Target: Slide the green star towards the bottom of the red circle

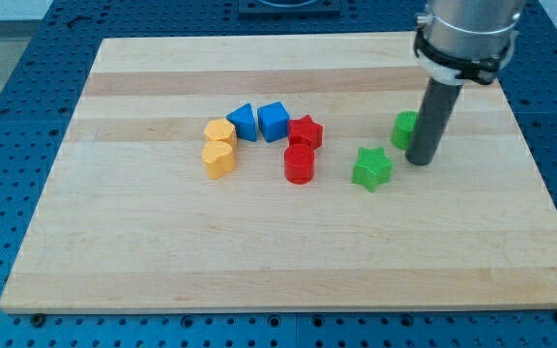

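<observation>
The green star [371, 168] lies on the wooden board right of centre. The red circle [299, 164] stands to its left, with a gap between them. My tip [420, 160] rests on the board just right of the green star and slightly above it, not touching it. A second green block [404, 129] sits right behind the rod, partly hidden by it.
A red star [306, 131] sits just above the red circle. A blue cube [273, 122] and a blue triangle [243, 123] lie left of it. Two yellow blocks [219, 147] lie further left. The board's right edge [540, 174] is near the rod.
</observation>
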Robot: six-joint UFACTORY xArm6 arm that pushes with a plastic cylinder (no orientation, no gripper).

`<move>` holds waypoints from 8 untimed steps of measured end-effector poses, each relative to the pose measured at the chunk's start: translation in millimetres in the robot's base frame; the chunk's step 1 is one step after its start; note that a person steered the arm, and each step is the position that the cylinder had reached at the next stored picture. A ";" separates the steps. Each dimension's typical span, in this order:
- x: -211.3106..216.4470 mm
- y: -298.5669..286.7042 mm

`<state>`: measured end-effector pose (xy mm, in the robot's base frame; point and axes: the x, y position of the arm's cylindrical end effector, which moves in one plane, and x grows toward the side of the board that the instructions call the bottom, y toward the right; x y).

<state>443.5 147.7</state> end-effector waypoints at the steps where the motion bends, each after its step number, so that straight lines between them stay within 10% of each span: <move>1: 11.9 -24.3; 5: 104.9 -115.2; 8: 61.8 -2.9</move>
<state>505.3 144.8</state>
